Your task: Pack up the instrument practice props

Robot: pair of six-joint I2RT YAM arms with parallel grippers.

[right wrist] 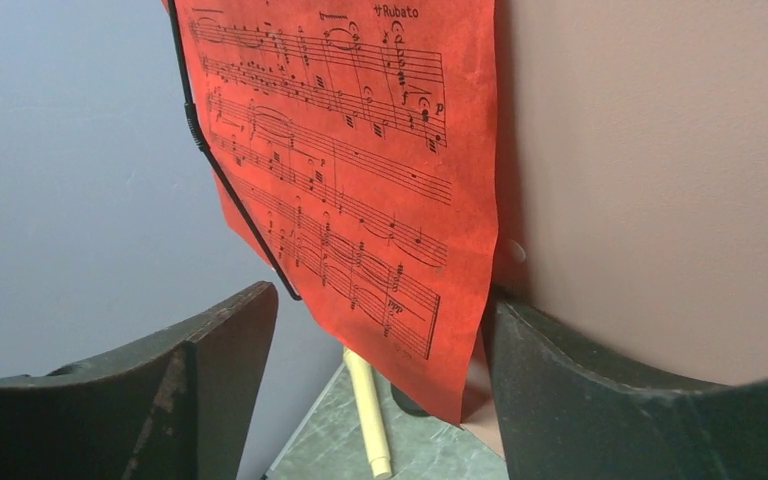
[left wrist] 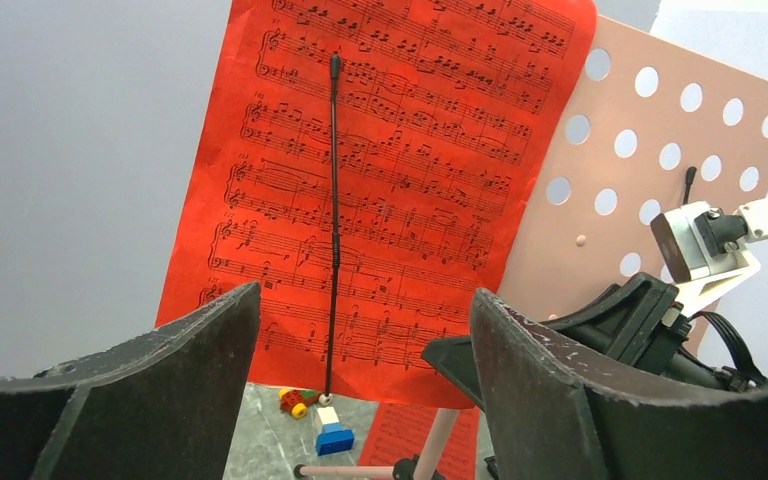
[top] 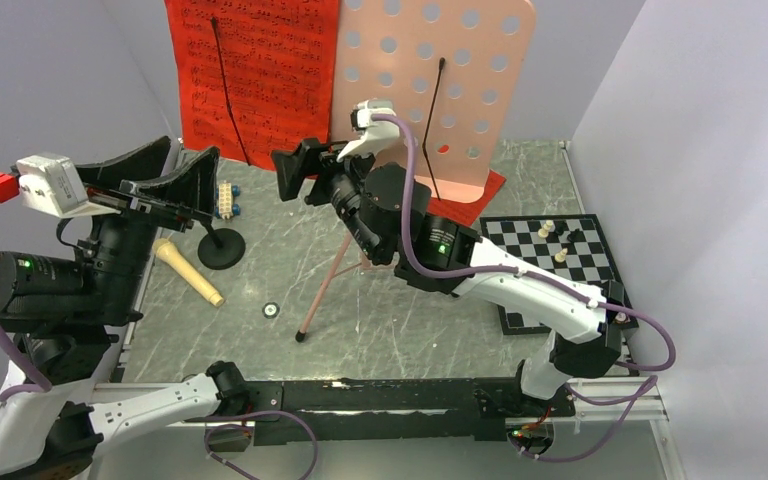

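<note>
Two tools: both of mine stand open and empty. The left tool (top: pixel 173 180) hangs left of the stand. The right tool (right wrist: pixel 382 300) has its jaws either side of the lower corner of the red sheet-music page (top: pixel 250 70).
Task things: a black wire arm (top: pixel 228 90) pins that page to the left half of the pink music stand (top: pixel 460 80), far middle. A second red page (top: pixel 490 185) lies at its foot, right. The microphone (top: pixel 188 272) lies by the upright mic stand (top: pixel 220 248), left on the table (top: pixel 390 310).
Tear risk: pulling while the wire presses the page could rip it, I judge.
Tip risk: my right finger sits close to the desk edge, and a shove could topple the tripod.
Edges: wall close on the left, toy cars (top: pixel 226 200) below my left tool, chessboard (top: pixel 520 235) on the right.
Room: I judge the freest path is back toward the near side, above the tripod leg (top: pixel 325 290).
</note>
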